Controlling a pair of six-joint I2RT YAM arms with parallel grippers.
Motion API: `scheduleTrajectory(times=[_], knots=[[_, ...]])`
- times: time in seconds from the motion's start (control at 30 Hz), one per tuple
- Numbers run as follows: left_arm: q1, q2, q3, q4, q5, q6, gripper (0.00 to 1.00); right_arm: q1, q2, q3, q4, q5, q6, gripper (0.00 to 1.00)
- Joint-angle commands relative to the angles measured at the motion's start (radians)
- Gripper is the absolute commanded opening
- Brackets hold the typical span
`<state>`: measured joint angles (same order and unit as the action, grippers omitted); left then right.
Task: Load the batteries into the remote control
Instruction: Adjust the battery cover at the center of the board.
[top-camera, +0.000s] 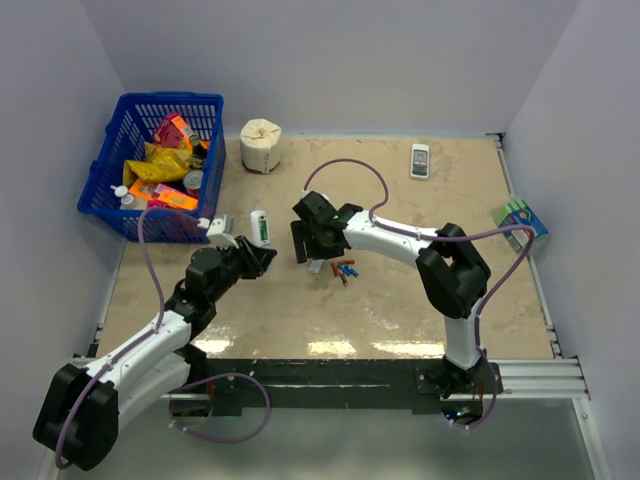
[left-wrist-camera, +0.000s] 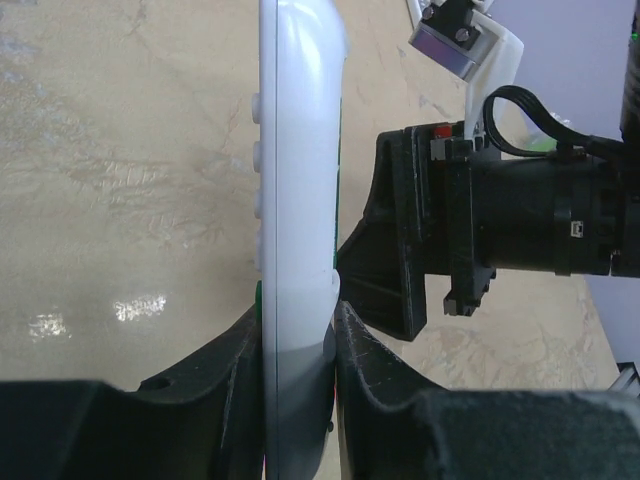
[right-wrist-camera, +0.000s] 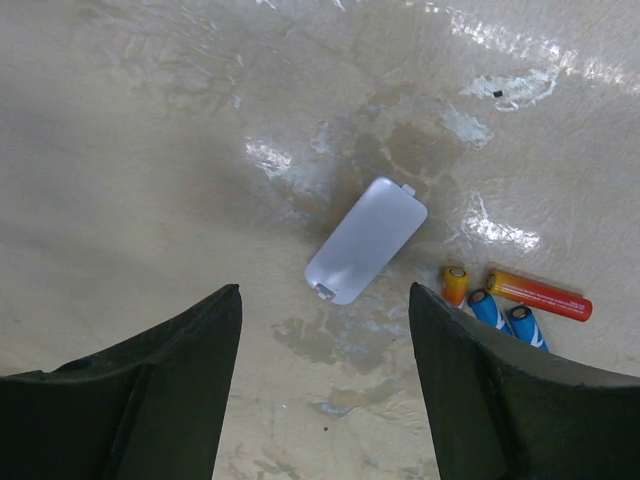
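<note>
**Finding:** Left claw (left-wrist-camera: 297, 335) is clenched on one end of the remote (left-wrist-camera: 300, 150), holding it edge-on. The battery cover (right-wrist-camera: 365, 240) is off and lies flat on the table (right-wrist-camera: 150, 120). The batteries (right-wrist-camera: 505, 300) lie loose just right of the cover, and none is seen loaded. Right claw (right-wrist-camera: 320, 295) hangs released over the cover, gripping nothing.

**Judgement:** The opening is done. Picking up and inserting the batteries is left. The compartment is visible in the top view.

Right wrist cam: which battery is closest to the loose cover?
The stubby-looking orange battery, leftmost in the cluster; blue pair and long orange-red one lie farther from the cover.
</note>
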<state>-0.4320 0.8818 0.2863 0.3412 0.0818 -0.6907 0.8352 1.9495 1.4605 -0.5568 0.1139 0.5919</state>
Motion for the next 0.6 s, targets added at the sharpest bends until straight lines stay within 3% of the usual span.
scheduleTrajectory(times=[0.0,0.57], knots=[[0.007,-0.063,-0.036,0.058,0.021,0.017,0.00,-0.005,-0.021,0.055,-0.054,0.013,-0.032,0.69],[0.007,-0.239,-0.095,0.041,0.090,-0.013,0.00,0.025,-0.009,0.008,0.001,-0.034,-0.040,0.61]])
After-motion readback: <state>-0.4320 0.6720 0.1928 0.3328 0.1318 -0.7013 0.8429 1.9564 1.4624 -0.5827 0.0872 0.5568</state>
